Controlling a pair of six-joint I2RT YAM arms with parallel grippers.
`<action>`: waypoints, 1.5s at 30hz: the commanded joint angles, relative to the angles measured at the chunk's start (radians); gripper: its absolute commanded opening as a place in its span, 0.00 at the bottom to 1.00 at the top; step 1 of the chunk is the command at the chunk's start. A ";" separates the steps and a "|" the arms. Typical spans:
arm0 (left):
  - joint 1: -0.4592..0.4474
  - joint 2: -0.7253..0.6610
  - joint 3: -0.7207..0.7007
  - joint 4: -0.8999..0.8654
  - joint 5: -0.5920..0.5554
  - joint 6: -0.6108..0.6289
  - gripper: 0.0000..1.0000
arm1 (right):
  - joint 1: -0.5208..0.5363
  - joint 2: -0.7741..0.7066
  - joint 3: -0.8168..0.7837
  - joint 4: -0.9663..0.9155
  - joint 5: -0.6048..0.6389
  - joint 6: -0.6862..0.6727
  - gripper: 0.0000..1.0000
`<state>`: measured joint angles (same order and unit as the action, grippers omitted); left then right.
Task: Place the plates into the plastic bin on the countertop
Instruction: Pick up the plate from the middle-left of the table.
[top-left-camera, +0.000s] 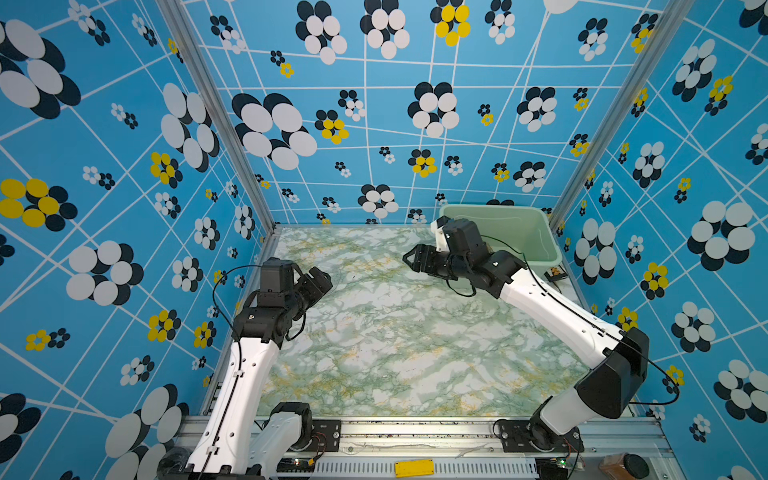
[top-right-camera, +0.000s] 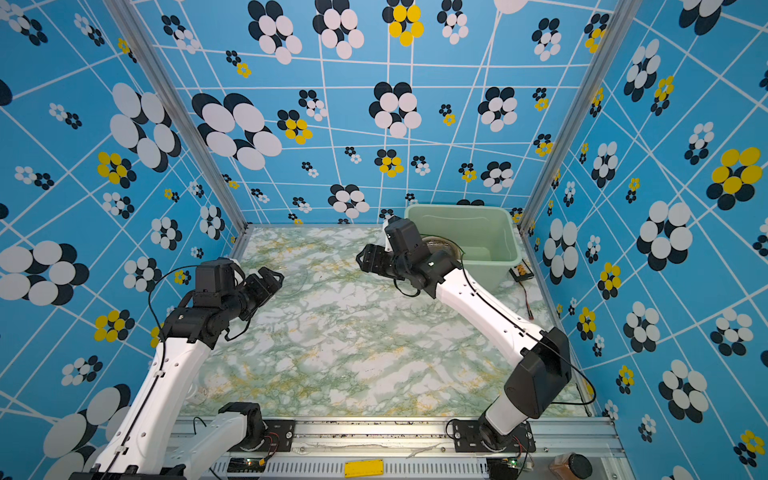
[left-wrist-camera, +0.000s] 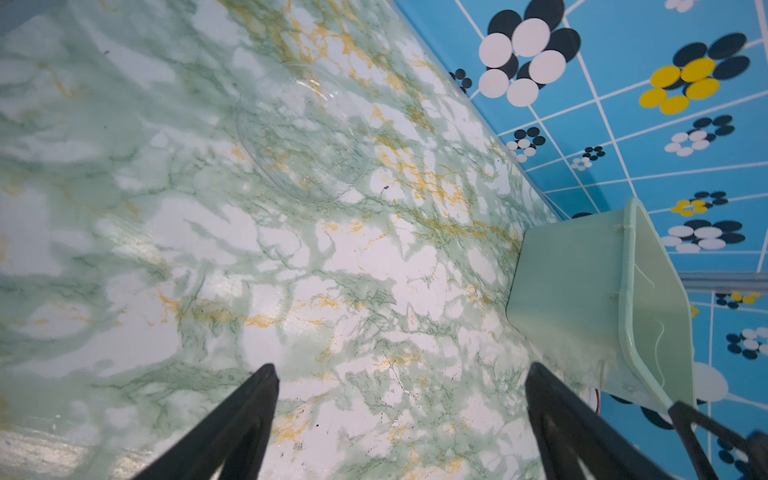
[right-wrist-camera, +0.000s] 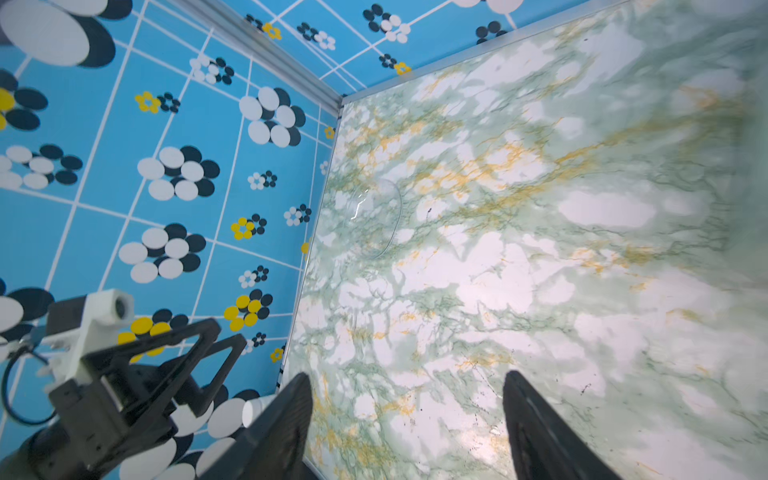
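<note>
Glass plate (left-wrist-camera: 303, 133) lies near left countertop (left-wrist-camera: 374, 291) edge

Clear plate (left-wrist-camera: 303, 133) on the countertop (left-wrist-camera: 374, 291): only a faint rim outline, surface can't be made out. Right arm (top-left-camera: 461, 245) covers near corner of the bin (top-left-camera: 536, 237); inside, one plate rim (top-right-camera: 446, 243) peeks out, rest hidden. Small item (top-left-camera: 556, 274) beside bin unidentifiable. Brown jar (top-left-camera: 623, 466) cut off at bottom edge.

White arm links (top-left-camera: 249, 374), black joints (top-left-camera: 266, 320), black tapered fingers (left-wrist-camera: 237, 428).
</note>
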<state>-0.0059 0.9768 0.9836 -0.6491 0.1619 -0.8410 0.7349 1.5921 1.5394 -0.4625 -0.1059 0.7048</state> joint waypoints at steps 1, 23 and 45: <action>0.044 0.022 -0.048 -0.004 0.048 -0.167 0.93 | 0.103 -0.003 0.005 -0.057 0.065 -0.145 0.75; 0.185 0.307 -0.201 0.248 0.019 -0.216 0.81 | 0.437 0.102 -0.108 -0.037 0.150 -0.785 0.71; 0.187 0.797 0.026 0.465 0.048 -0.271 0.53 | 0.464 0.109 -0.111 -0.094 0.242 -0.813 0.70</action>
<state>0.1730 1.7420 0.9730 -0.1955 0.2039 -1.1088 1.1965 1.6859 1.3853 -0.5106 0.1047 -0.1017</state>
